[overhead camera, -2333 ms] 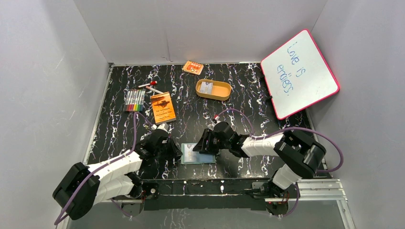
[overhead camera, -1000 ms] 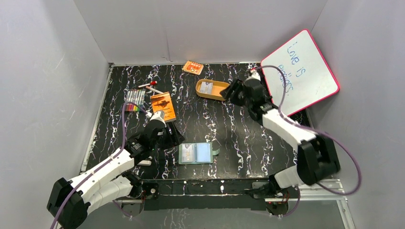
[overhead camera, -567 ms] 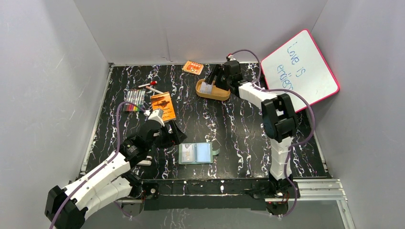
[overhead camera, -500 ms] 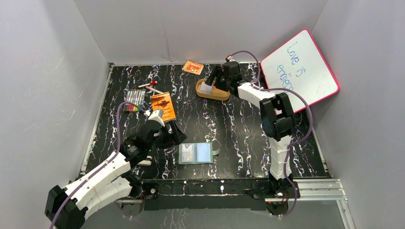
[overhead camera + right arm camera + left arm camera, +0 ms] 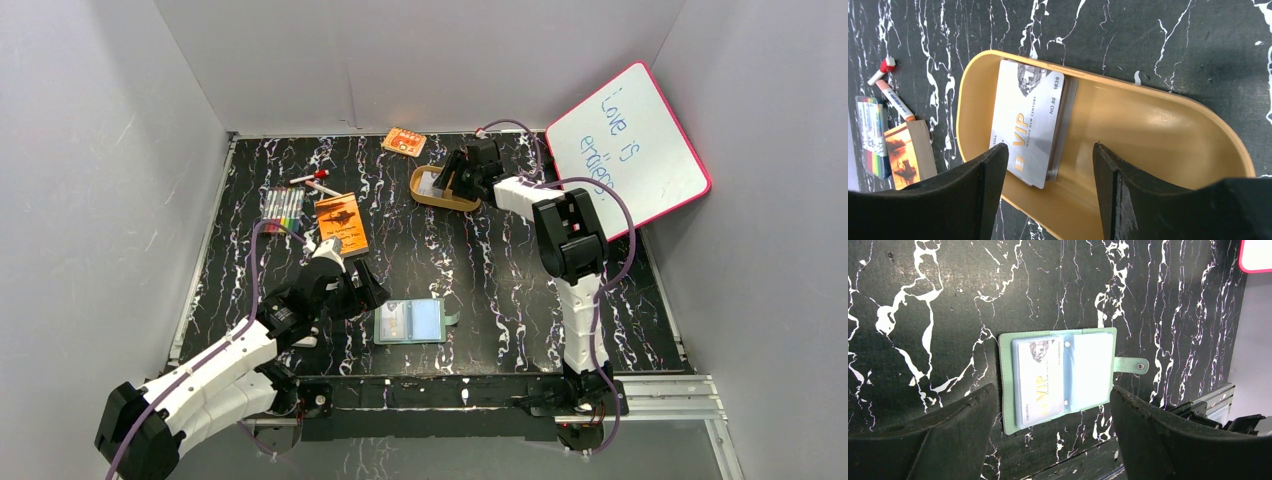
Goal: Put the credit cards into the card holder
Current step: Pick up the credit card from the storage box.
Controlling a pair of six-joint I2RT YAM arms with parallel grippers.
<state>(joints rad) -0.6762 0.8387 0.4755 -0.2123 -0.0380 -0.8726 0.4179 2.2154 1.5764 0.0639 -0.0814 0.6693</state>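
The card holder (image 5: 1058, 377) lies opened flat on the black marbled table (image 5: 500, 270), near the front edge and between the two arm bases. Its clear pockets face up. One silver card marked "VIP" sits in the left pocket, the right pocket looks blank, and the snap tab (image 5: 1131, 365) sticks out to the right. In the top view the left gripper (image 5: 1052, 392) hangs just to the left of the holder, with its jaws spread wide and nothing between them. From the wrist camera the holder shows in the gap between the two dark fingers, apart from both.

The other credit cards (image 5: 1028, 122) are at the far side of the table, stacked in the left end of a tan oval tray (image 5: 1158, 130). The top card is silver with gold "VIP" lettering, and the edge of at least one more shows beneath it. The right arm stretches far across the table, and the right gripper (image 5: 1048, 157) is over the tray — jaws wide, gripping nothing. In the wrist view its fingers (image 5: 983, 200) flank the near end of the stack; whether they touch the tray cannot be told.

An orange packet (image 5: 404, 141) lies near the back edge, and an orange booklet (image 5: 341, 224), a pack of coloured markers (image 5: 282, 210) and a loose red-capped marker (image 5: 315, 182) lie at the left. A pink-framed whiteboard (image 5: 628, 155) leans at the right.
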